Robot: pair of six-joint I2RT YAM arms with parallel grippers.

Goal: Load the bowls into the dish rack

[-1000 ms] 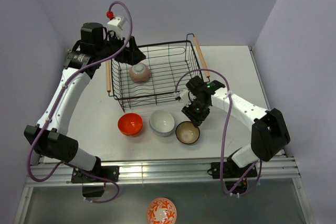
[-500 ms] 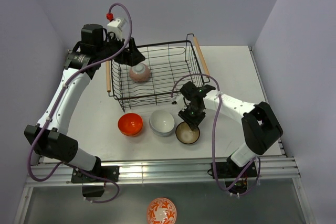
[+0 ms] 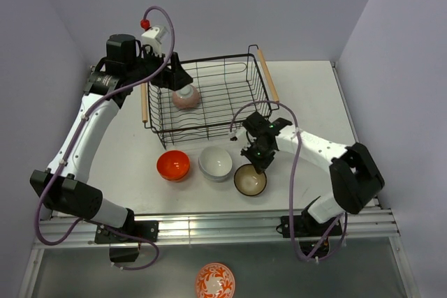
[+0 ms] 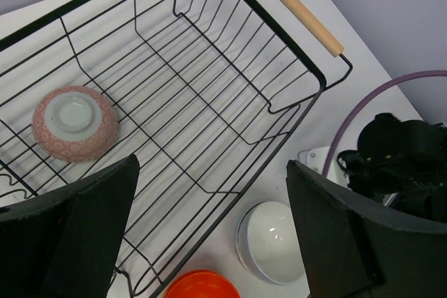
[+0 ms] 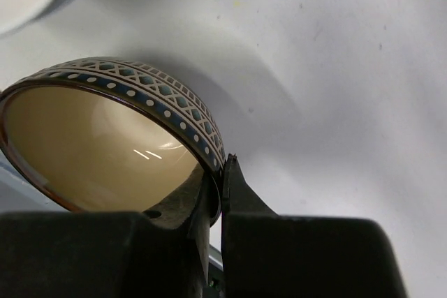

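Now: the right jaws are pinching the far rim of the patterned bowl (image 3: 250,181), 1 finger inside the tan hollow and 1 outside on the dotted band, closed down to the thickness of the wall. The bowl is mouth up at the right end of a row of 3 along the worktop (image 3: 307,95), with the white bowl (image 3: 216,163) just beside it and the orange bowl (image 3: 173,165) further left. Whether its foot is resting on the worktop or lifting clear, I cannot tell.

Key relation: the dish rack (image 3: 209,127) is lying beyond the held bowl and to its left, with its long axis running left to right between the 2 wooden handles. Its near wire wall is standing between the bowl and the ridged bottom. Judgement: the bowl is going to need raising above that wall before it travels away from the arm bases. A rim pinch on 1 side is likely to let it tilt.

The right arm (image 3: 314,146) is the nearer one to all 3 bowls outside. The left jaws are hanging wide and empty over the rack's far left corner, above the pink bowl (image 3: 186,97) lying foot up inside.
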